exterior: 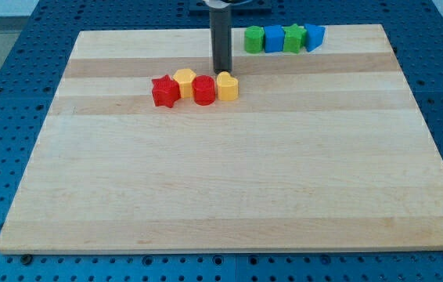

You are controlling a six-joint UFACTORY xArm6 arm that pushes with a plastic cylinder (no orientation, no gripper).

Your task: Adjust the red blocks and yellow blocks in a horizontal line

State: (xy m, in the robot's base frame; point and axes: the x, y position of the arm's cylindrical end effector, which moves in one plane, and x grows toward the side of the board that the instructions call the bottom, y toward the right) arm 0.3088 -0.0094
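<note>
A red star block, a yellow block, a red round block and a yellow heart block sit side by side in a rough row on the wooden board, left of centre near the view's top. The yellow block sits slightly higher than the others. My tip is just above the yellow heart block, at its upper left edge, touching or nearly touching it.
A green block, a blue block, a green star block and a blue block form a row at the board's top edge, right of the rod.
</note>
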